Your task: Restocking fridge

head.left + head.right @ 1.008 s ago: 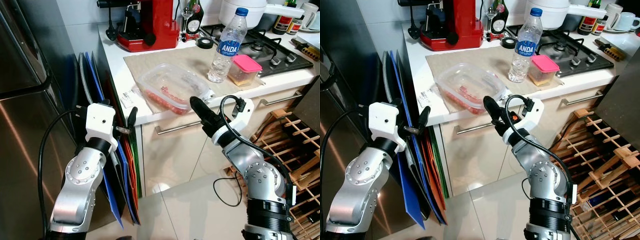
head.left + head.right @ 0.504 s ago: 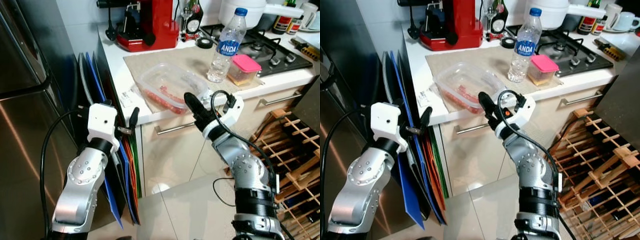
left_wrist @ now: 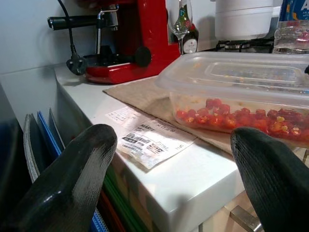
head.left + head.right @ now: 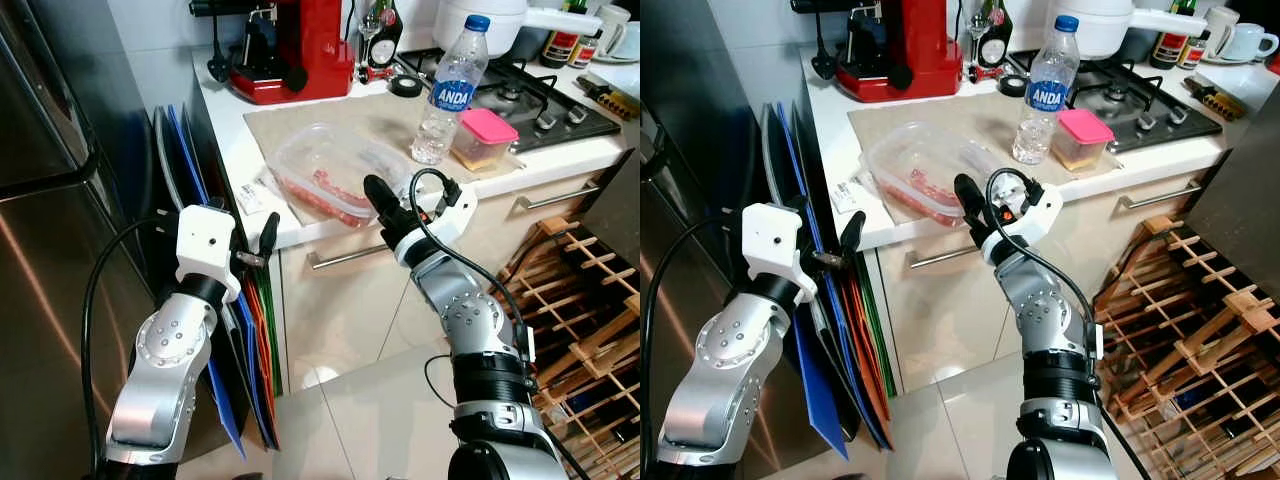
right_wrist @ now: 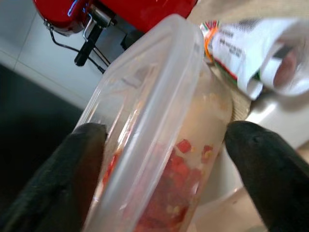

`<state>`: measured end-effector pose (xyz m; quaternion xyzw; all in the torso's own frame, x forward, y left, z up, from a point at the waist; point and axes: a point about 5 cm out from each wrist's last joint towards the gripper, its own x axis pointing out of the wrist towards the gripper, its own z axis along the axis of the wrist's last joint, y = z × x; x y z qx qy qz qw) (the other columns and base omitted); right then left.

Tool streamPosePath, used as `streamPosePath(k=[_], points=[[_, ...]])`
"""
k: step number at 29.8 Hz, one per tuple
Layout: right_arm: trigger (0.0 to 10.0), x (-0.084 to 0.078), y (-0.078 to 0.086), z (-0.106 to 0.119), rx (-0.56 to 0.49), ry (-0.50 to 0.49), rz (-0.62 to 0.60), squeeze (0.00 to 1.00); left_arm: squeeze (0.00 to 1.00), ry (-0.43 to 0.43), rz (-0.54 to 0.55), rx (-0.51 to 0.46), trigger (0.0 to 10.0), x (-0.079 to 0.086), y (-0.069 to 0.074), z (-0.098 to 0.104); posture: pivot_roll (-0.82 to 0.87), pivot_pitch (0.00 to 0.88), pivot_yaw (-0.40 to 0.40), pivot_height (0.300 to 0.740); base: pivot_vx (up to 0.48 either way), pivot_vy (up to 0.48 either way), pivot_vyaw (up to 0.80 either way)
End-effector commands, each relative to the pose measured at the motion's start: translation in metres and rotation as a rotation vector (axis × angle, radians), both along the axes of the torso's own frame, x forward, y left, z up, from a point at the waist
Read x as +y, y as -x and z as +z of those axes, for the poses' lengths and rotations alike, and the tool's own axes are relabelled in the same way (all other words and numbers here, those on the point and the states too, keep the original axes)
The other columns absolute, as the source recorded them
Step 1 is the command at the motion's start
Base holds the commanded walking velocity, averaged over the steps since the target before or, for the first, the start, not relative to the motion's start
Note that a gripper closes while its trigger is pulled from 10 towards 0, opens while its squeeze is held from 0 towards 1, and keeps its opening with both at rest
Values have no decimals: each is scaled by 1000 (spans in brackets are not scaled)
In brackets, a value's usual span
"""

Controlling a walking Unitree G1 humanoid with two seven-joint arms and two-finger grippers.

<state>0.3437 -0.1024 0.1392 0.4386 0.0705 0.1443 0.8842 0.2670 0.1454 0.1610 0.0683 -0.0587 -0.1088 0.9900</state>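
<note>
While the left gripper (image 4: 262, 238) hangs released beside the surface (image 4: 232, 120), the right gripper's (image 5: 164, 140) spread fingers (image 5: 87, 159) straddle the lidded plastic container (image 4: 335, 170).

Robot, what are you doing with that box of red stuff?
The robot stands at the kitchen counter beside the fridge. Its right gripper is open, with the end of the clear plastic container of red pieces between its fingers, not yet squeezed. The left gripper waits open by the counter's edge, holding nothing. The water bottle and the pink-lidded tub stand untouched on the counter.
</note>
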Motion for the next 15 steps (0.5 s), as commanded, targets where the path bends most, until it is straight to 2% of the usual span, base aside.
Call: streamPosePath(k=[1,7,15], points=[[0,0,-2,-5,44,33,-26,0,0,-11,8,7,10000,0,-1,-1,74,0,8,740,0,0,0],[0,1,-3,-14,94,68,-24,0,0,-8,8,9,10000,0,-1,-1,73,0,8,740,0,0,0],[0,4,-2,-19,131,47,-33,0,0,-8,6,10,10000,0,-3,0,72,0,13,740,0,0,0]])
